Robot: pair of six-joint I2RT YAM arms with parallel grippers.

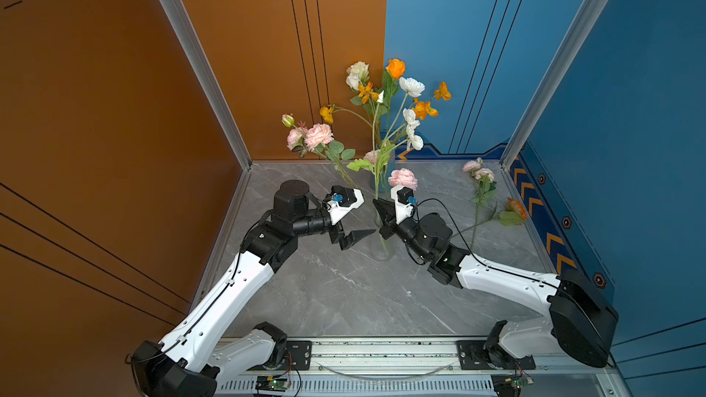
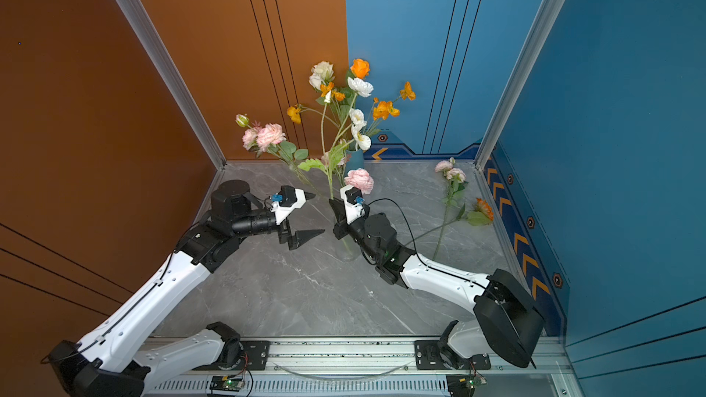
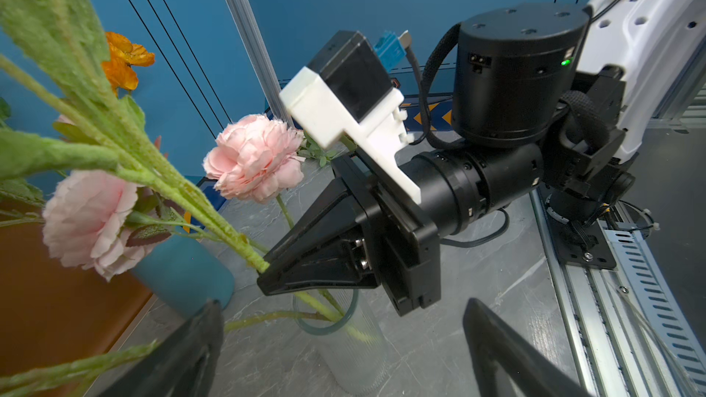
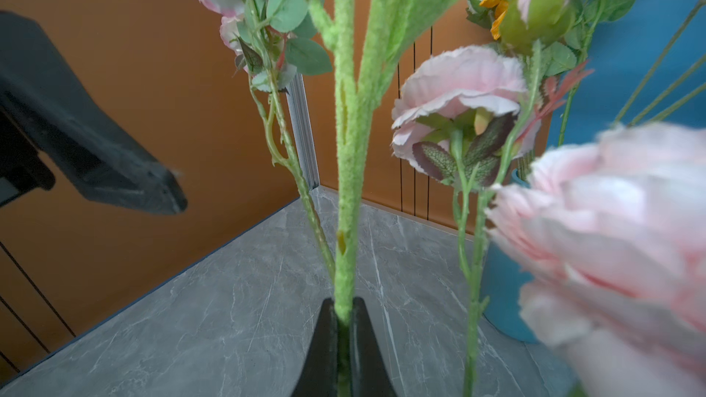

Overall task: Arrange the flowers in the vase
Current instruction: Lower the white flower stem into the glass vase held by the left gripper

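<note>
Tabletop (image 1: 344,292): grey, marble-veined. Wall panels: orange (image 1: 114,108) left and far left, blue (image 1: 439,51) far right and right. Two aluminium corner posts (image 1: 199,66) (image 1: 567,51). Slotted metal rail (image 1: 382,353) along near edge. Orange chevron strip (image 1: 554,240) at foot of right wall.

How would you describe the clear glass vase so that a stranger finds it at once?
Look at the middle of the grey marble tabletop. The clear glass vase stands there, just below the right pincer, which is shut on a fuzzy green stem. Unlike the opaque teal vase behind it, it is transparent and ribbed.
</note>
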